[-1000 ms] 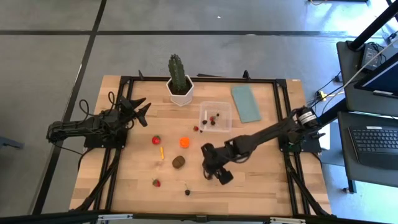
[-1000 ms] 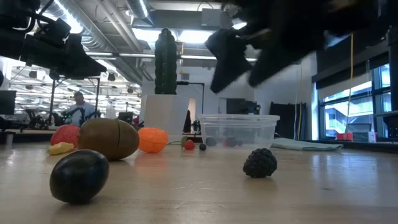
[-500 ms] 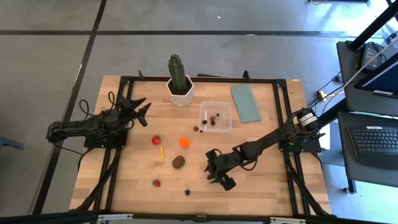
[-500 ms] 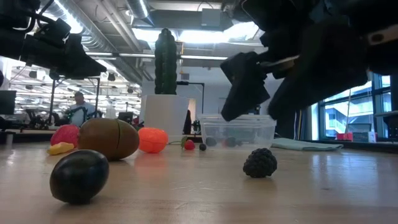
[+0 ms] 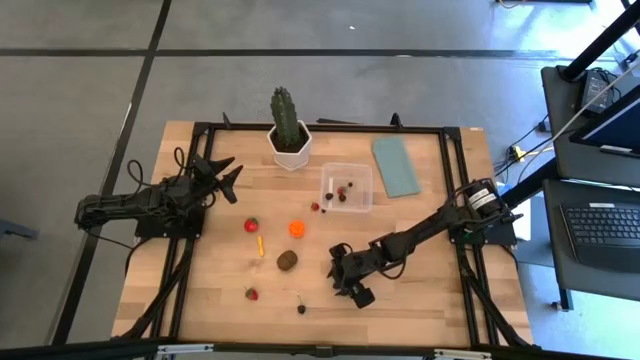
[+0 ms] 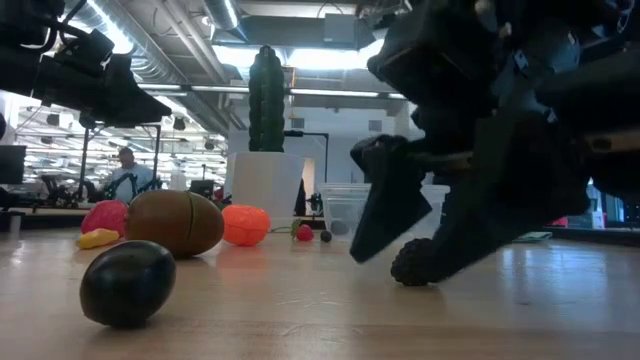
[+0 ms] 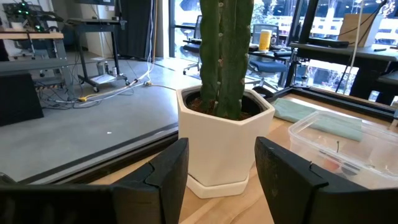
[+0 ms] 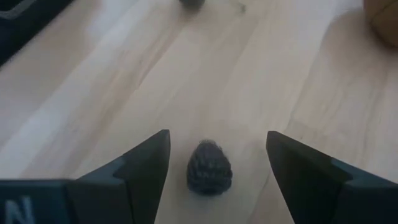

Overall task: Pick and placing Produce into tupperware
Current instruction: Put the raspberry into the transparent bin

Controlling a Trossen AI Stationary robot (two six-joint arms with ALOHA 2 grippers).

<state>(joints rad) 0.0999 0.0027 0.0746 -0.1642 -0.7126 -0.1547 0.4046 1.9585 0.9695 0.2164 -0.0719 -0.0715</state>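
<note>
Tabletop [image 5: 420, 215], my right claw [image 8: 211, 163] wide open, lowered astride dark bumpy berry [image 8: 209, 167], gripping nothing, left claw [image 7: 217, 168] half open beside cactus [image 7: 227, 56].

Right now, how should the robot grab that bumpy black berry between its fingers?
Probably at a slant from above, squeezing the dark berry across its widest middle. It is small, rounded and sits loose on the table, with nothing touching it. The right gripper is open with a finger on either side, so closing there should catch it.
</note>
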